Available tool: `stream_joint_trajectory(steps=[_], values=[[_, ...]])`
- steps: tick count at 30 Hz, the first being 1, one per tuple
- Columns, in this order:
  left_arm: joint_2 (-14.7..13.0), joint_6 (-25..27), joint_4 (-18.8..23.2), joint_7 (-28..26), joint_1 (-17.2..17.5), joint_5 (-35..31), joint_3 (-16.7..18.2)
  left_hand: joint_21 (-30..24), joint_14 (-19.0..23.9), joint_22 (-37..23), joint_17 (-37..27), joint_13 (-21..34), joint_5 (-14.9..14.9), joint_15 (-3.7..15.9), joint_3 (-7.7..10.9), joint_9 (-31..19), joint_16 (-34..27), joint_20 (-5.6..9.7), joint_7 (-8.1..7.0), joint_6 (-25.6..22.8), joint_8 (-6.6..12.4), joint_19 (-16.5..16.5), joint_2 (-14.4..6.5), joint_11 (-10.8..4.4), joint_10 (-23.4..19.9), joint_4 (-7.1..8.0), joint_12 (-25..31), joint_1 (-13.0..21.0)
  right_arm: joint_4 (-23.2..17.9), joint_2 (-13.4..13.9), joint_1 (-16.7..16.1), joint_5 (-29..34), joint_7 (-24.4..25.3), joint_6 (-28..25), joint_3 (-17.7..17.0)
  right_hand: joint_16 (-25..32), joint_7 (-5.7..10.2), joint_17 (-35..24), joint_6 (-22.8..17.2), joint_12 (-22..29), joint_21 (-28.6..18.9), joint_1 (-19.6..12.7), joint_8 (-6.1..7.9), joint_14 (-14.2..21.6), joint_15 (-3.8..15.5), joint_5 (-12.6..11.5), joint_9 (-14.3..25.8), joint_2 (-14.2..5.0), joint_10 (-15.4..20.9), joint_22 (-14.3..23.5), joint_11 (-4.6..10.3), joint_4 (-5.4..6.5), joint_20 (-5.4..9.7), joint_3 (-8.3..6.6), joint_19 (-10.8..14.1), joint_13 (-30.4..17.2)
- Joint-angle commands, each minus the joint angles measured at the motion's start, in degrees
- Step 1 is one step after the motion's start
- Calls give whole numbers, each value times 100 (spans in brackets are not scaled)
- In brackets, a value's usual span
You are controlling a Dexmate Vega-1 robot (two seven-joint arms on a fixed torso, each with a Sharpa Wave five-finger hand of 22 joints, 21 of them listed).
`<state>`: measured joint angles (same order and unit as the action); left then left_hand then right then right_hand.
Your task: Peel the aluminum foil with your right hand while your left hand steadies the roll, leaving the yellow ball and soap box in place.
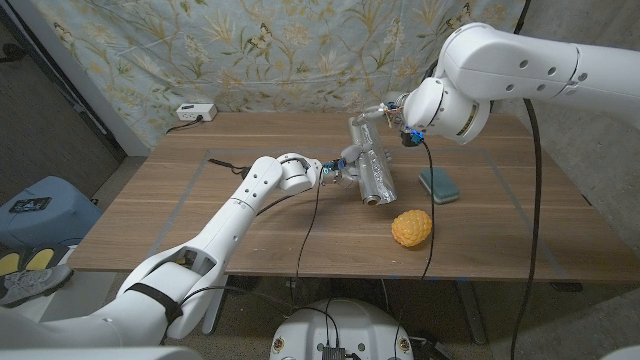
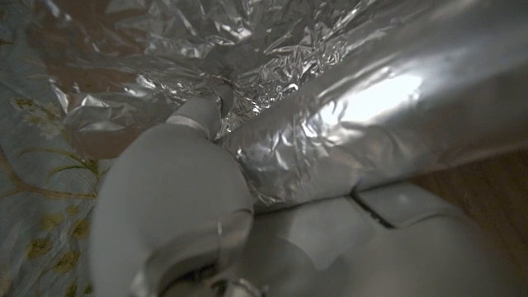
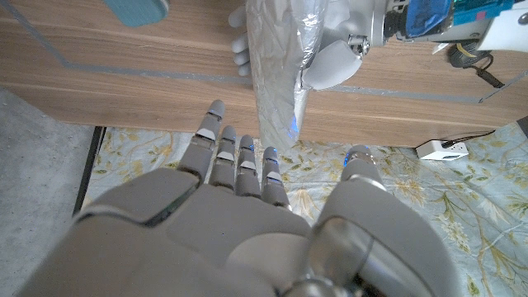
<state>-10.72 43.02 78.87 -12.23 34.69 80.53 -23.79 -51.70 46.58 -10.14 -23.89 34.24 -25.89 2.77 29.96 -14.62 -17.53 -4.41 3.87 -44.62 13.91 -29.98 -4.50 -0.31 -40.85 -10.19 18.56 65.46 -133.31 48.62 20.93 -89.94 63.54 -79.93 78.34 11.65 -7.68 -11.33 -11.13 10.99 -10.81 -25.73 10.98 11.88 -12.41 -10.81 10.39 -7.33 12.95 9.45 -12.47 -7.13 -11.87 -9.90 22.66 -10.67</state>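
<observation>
A: Where's the foil roll (image 1: 368, 178) just now?

B: Held up off the wooden table (image 1: 200, 200), directly against the left hand (image 1: 335, 170). That hand grips it around its middle. In the left wrist view the fingers (image 2: 202, 115) press into the crinkled roll (image 2: 388, 107).

A: And the loose foil?

B: A sheet of foil (image 1: 364, 132) hangs along the roll, not up to the right hand (image 1: 388, 112), which hangs above the roll, off the table. In the right wrist view the sheet (image 3: 280, 74) ends at about the fingertips (image 3: 247, 157) of the right hand (image 3: 239, 214), not between the fingers and the thumb.

A: So it's holding it?

B: No. The fingers lie close together and nearly straight, with the thumb apart to one side and no sheet in the gap.

A: What else sits near the hands?

B: The yellow ball (image 1: 411, 228) lies beyond the roll's near end from the left hand, nearer the robot's edge of the table, apart from the roll. The soap box (image 1: 439, 184) is below the right hand, beside the roll on its far side from the left hand, not touching it.

A: Anything further out?

B: A white power strip (image 1: 195, 112) at the table's far corner, well away from both hands, before a floral cloth (image 1: 250, 50).
</observation>
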Motion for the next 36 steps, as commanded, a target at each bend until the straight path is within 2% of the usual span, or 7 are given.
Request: stream_joint_trajectory(steps=[1,15,24,36], values=[[-74,-122,183,-371,18,117,-59,-35,51,-9,1,12,-53,20,56,-5,-3,33,-18,-54,-21,-44,16,0,-47,3,-3,68,299,-320,357,56,46,-5,593,-15,-438,-9,58,-2,-5,-47,-19,-36,-13,-35,19,-21,-59,34,-23,9,-23,17,-33,-13],[-106,-235,181,-467,15,173,-99,-55,89,-14,-64,28,-105,199,74,14,-75,60,-26,-87,-52,-67,138,-14,-83,-74,-3,305,420,-378,355,81,46,-5,655,-17,-437,-9,97,-1,-1,-52,-14,-95,-13,-37,20,-35,-111,35,-23,16,-25,52,-95,-14],[-132,-275,255,-472,40,196,-123,-85,121,-18,-90,44,-134,197,85,16,-106,88,-63,-158,-46,-108,161,-43,-141,-43,15,394,625,-519,395,69,46,-5,784,-14,-435,-9,135,3,-7,-69,-18,-108,-12,-37,19,-43,-112,36,-22,12,-26,56,-98,-14],[-186,-343,402,-496,121,249,-135,-98,122,-19,-98,61,-173,170,112,-1,-104,87,-52,-162,-56,-99,149,-41,-147,-1,14,443,955,-699,305,173,46,-5,879,-16,-436,-7,539,6,-7,-83,-14,-202,-11,-51,27,-32,-262,37,-23,27,-30,141,-121,-22]])
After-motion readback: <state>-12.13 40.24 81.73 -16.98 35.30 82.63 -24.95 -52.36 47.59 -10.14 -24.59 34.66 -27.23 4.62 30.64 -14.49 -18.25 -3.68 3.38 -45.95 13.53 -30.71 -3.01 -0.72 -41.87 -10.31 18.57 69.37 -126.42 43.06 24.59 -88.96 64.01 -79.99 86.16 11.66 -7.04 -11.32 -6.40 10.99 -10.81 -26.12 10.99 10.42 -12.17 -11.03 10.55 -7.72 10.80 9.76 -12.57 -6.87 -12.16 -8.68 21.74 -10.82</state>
